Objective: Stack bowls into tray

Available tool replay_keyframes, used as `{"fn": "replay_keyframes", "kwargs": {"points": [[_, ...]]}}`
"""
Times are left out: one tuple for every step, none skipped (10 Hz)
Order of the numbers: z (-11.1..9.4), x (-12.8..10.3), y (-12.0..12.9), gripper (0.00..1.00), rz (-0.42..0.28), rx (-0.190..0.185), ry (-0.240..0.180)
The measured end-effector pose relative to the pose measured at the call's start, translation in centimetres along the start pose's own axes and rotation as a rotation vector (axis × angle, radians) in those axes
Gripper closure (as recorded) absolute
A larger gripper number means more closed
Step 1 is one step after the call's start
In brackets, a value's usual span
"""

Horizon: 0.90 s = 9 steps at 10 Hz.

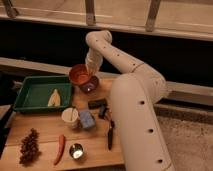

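Observation:
The orange-red bowl (78,75) hangs tilted at the table's back, overlapping the upper left rim of the dark purple bowl (90,85). My gripper (90,66) reaches down from the arm's upper bend and is shut on the orange-red bowl's right rim. I cannot tell whether the two bowls touch. The green tray (30,93) lies to the left of both bowls, with a pale yellowish piece (54,98) lying in it.
A white cup (70,116), a blue object (87,119) and a black object (97,104) stand mid-table. A knife (110,134), a small metal cup (76,150), a red chili (60,148) and dark grapes (29,146) lie in front. My arm's white body (137,120) fills the right side.

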Motion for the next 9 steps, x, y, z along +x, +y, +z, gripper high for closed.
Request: {"fn": "replay_keyframes", "kwargs": {"points": [[0.3,0.0,-0.8,1.00,0.022,0.000,0.004],[0.6,-0.1,-1.6,1.00,0.042,0.000,0.005],[0.9,-0.2,-2.2,1.00,0.058,-0.004,0.009],[1.5,-0.3,-2.3,0.96,0.064,-0.018,0.010],[2.1,-0.4,-2.0,0.87,0.052,-0.056,0.009],[2.3,-0.4,-1.7,0.80,0.034,-0.084,0.005],[2.4,-0.4,-1.8,0.79,0.032,-0.087,0.004],[2.3,-0.4,-1.8,0.79,0.031,-0.087,0.004],[2.4,-0.4,-1.7,0.79,0.029,-0.087,0.004]]}}
